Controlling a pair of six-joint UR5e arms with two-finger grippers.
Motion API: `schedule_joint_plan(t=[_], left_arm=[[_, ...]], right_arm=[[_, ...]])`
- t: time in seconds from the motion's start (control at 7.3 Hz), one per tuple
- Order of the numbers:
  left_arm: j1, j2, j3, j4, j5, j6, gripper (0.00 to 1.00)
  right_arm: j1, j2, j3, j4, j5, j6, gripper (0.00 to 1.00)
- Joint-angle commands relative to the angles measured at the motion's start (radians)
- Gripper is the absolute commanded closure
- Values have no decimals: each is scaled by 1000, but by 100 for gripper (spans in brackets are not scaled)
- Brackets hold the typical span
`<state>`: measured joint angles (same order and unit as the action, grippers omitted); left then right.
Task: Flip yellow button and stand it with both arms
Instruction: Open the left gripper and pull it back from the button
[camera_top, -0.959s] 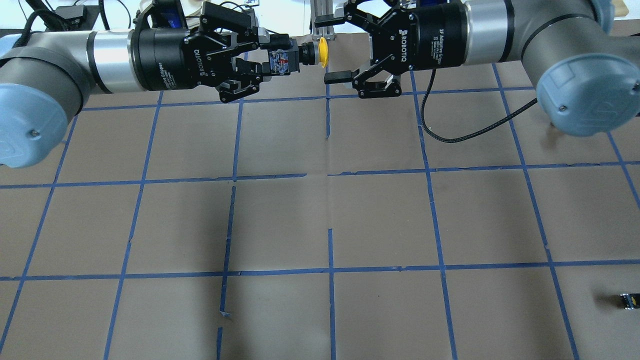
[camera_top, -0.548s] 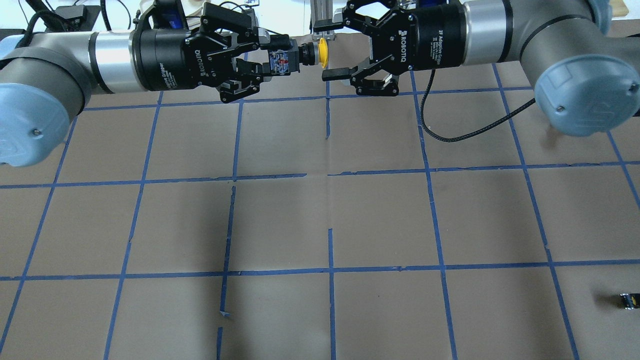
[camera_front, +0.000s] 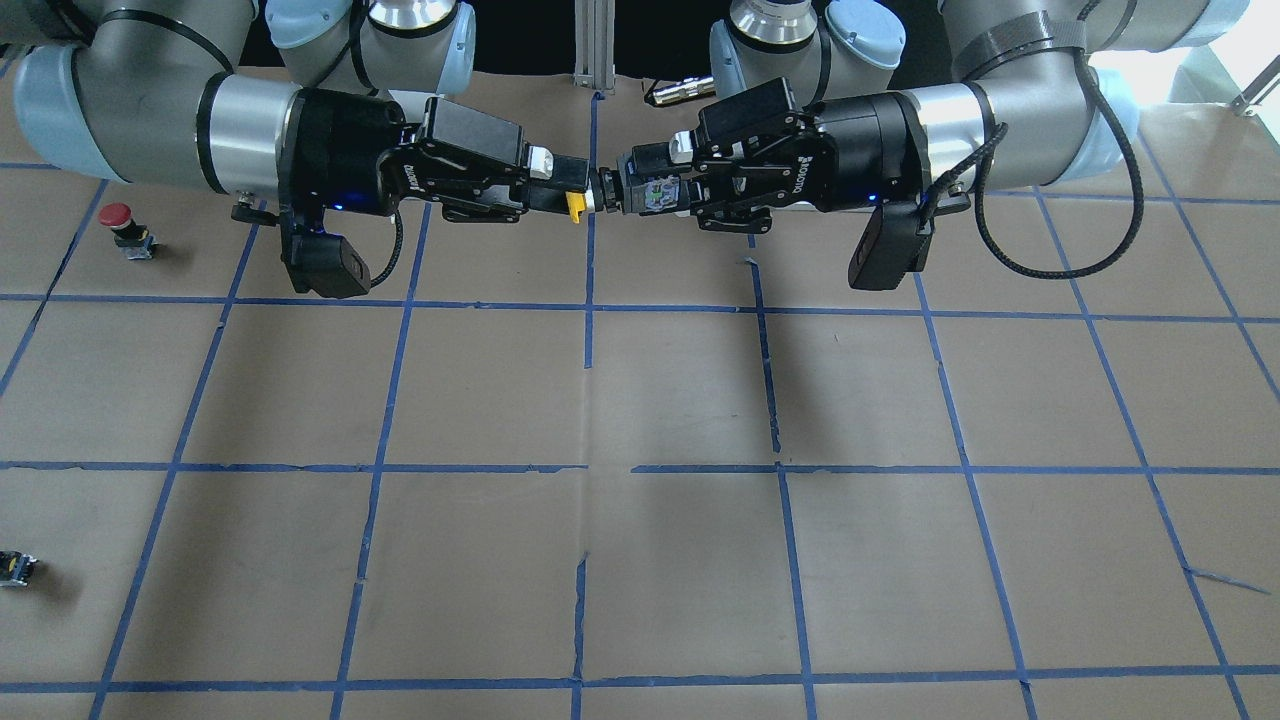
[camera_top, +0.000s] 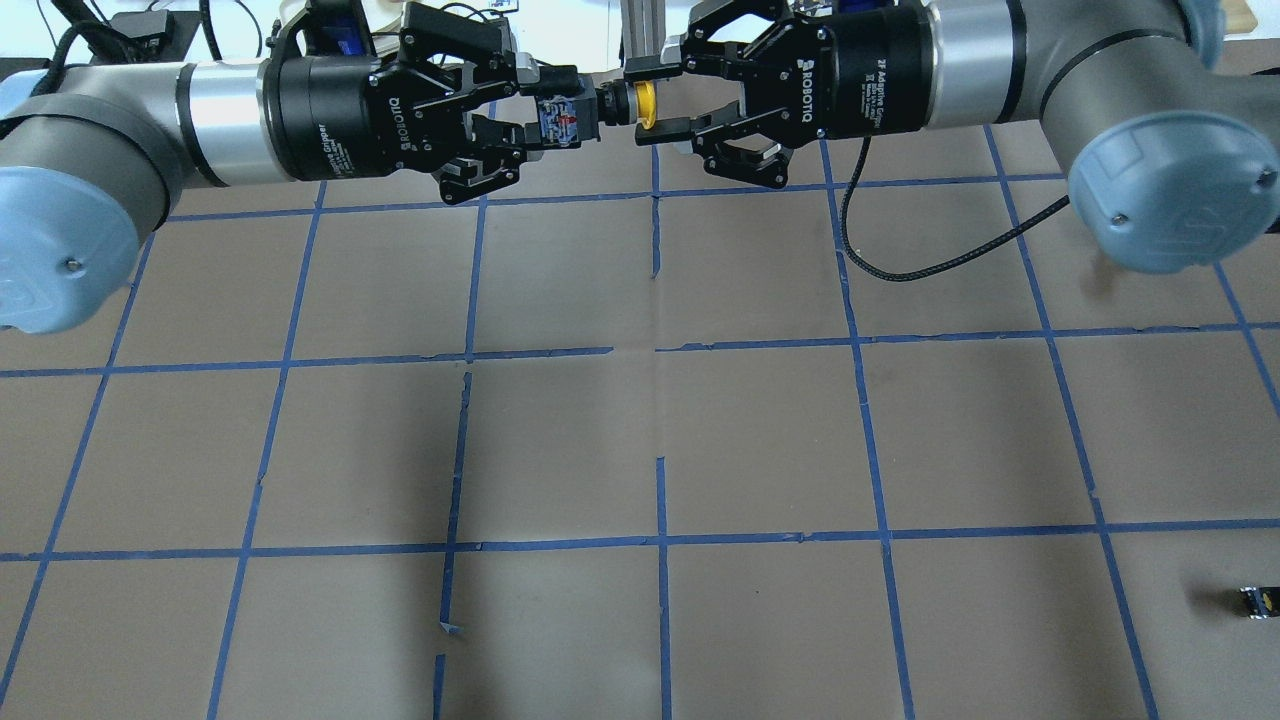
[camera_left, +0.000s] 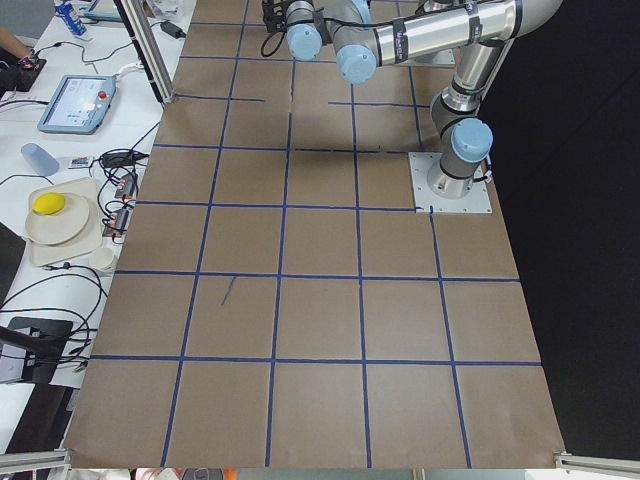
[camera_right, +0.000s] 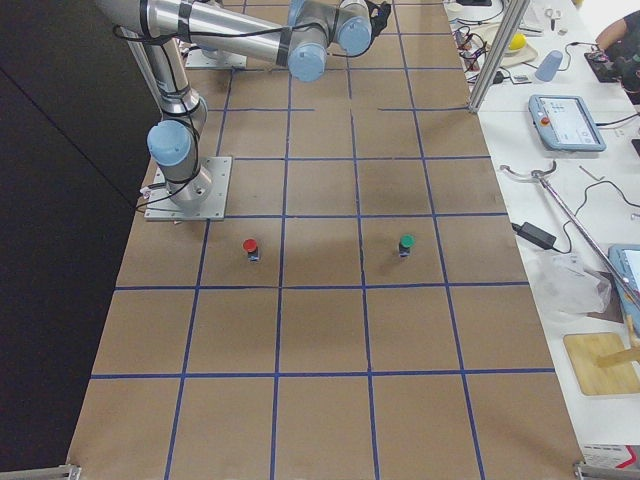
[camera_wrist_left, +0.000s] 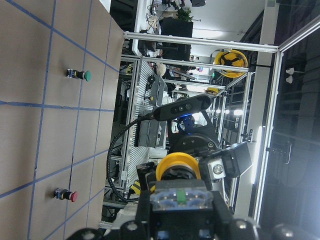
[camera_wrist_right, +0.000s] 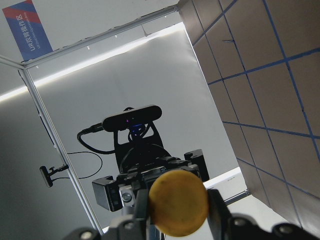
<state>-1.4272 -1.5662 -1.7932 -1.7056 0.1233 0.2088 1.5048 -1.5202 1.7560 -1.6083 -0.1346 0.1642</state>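
The yellow button (camera_top: 646, 104) hangs in the air at the table's far middle, lying sideways. My left gripper (camera_top: 560, 112) is shut on its grey-black body, and the cap points toward the right arm. My right gripper (camera_top: 651, 98) has one finger on each side of the yellow cap and seems to be touching it. In the right wrist view the yellow cap (camera_wrist_right: 178, 202) fills the gap between the two fingers. From the front only a sliver of the yellow cap (camera_front: 575, 207) shows under the right gripper (camera_front: 568, 188). The left gripper (camera_front: 655, 192) faces it.
A red-capped button (camera_front: 122, 224) stands on the table under the right arm, and a green-capped one (camera_right: 405, 243) stands farther out. A tiny black-grey part (camera_top: 1255, 600) lies at the near right edge. A black cable (camera_top: 900, 272) loops below the right wrist.
My right gripper has moved left onto the yellow cap, and its fingers have drawn in from wide open to the cap's sides. The left gripper has kept still with the button.
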Motion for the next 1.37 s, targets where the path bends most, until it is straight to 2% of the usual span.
schedule_joint_plan(t=[0.0, 0.27, 0.41, 0.55, 0.82, 1.1, 1.23], left_arm=[[1, 0, 0, 0, 5, -37, 16], [16, 9, 15, -5, 18, -36, 14], [25, 12, 14, 0, 110, -32, 12], [30, 11, 27, 1, 205, -37, 11], [100, 9, 32, -3, 222, -37, 11], [126, -7, 41, 23, 411, -37, 9], [125, -26, 87, 47, 556, -66, 9]], right_arm=[[0, 0, -3, -1, 1, 1, 69], [-3, 3, -10, -1, -9, 3, 68], [-15, 3, -6, -45, -31, -6, 68], [-21, -4, -7, -74, -105, -5, 67], [-21, -14, -10, -120, -234, -88, 66], [-3, -17, -1, -146, -418, -243, 66], [3, -17, 5, -145, -516, -376, 66]])
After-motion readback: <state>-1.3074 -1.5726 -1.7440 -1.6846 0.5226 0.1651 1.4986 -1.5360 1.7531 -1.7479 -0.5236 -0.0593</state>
